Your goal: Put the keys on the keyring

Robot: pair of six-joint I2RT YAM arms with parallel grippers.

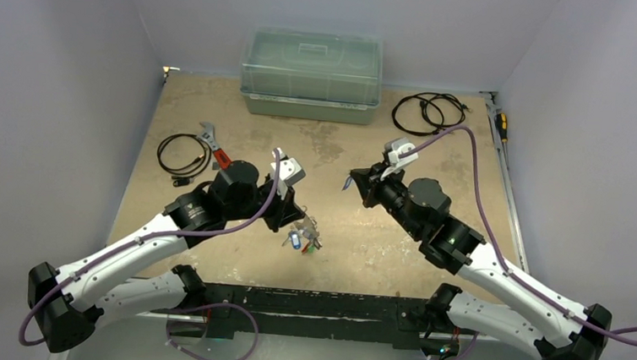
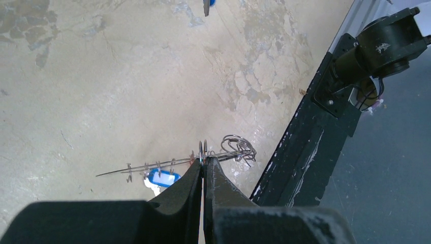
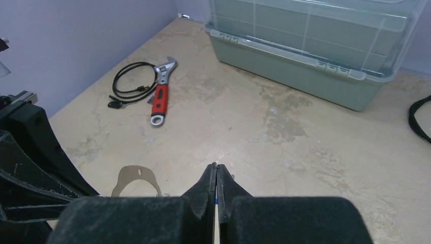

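My left gripper (image 1: 293,223) (image 2: 204,160) is shut on the keyring (image 2: 152,166), a thin wire loop seen edge-on well above the table. Several small split rings hang along it, with a blue-tagged key (image 2: 161,178) below and a tangle of rings (image 2: 239,147) to the right. From above, the keys (image 1: 303,241) dangle under that gripper, showing blue, green and red tags. My right gripper (image 1: 353,185) (image 3: 217,168) hovers to the right, shut on a blue-tagged key (image 1: 347,184) (image 2: 206,4); only a blue sliver (image 3: 216,201) shows between its jaws.
A clear-lidded green box (image 1: 311,74) stands at the back. A red-handled wrench (image 1: 213,147) and a black cable coil (image 1: 183,154) lie at the left; another coil (image 1: 428,111) at the back right. The black base rail (image 1: 315,303) runs along the near edge.
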